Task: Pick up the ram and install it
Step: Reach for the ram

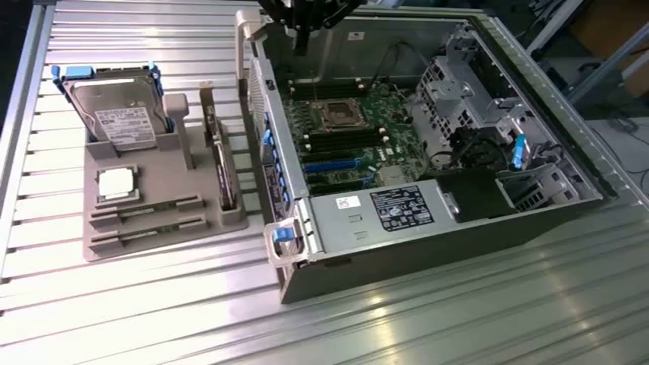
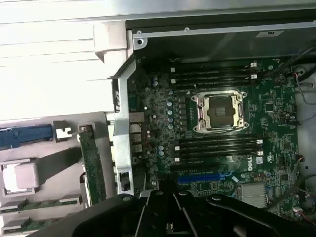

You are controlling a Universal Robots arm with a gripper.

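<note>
Two rams, thin green strips, lie in slots at the near end of the grey tray: one ram (image 1: 142,208) (image 2: 42,203) and a second ram (image 1: 137,234) (image 2: 27,225) beside it. My gripper (image 1: 301,47) (image 2: 173,200) hangs above the far edge of the open computer case, well away from the tray. Its fingers look shut with nothing between them. Under it lies the green motherboard (image 2: 158,113) with its empty black memory slots (image 1: 340,142) (image 2: 217,144) beside the processor socket (image 1: 335,114) (image 2: 218,111).
The grey tray (image 1: 152,163) also holds a hard drive (image 1: 121,118), a square silver processor (image 1: 115,183) and an upright expansion card (image 1: 221,163) (image 2: 93,168). The case (image 1: 406,243) has tall walls, a power supply (image 1: 400,205) and drive cages (image 1: 461,95) inside.
</note>
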